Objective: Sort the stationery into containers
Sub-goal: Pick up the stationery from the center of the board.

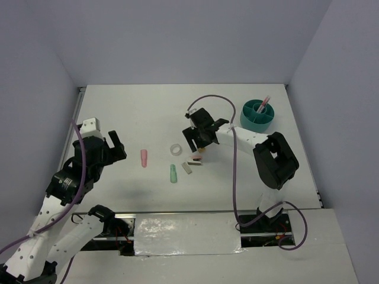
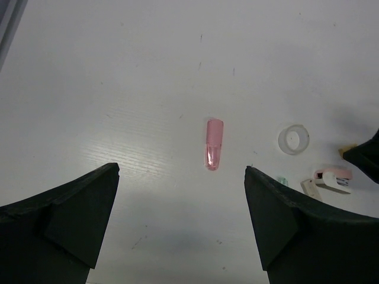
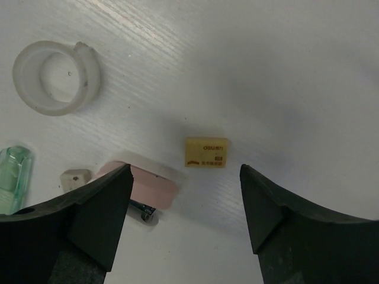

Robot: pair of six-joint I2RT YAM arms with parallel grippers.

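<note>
The round teal organiser [image 1: 257, 115] stands at the far right with a thin pink pen [image 1: 264, 103] in it. My right gripper [image 1: 198, 140] is open and empty, hovering over a small tan block [image 3: 206, 152], which lies just ahead of its fingertips [image 3: 185, 170]. Beside it are a pink mini stapler [image 3: 148, 186], a grey block [image 3: 76, 177], a mint-green stub [image 3: 12, 177] and a white tape ring [image 3: 56, 77]. My left gripper [image 1: 112, 148] is open and empty [image 2: 182, 170], short of a short pink stub [image 2: 214, 144].
The items lie in a loose cluster mid-table: pink stub [image 1: 144, 157], mint-green stub [image 1: 173, 173], tape ring [image 1: 175, 149], grey block [image 1: 187, 167], stapler [image 1: 195, 158]. The right arm's purple cable loops above the table near the organiser. White walls enclose the table.
</note>
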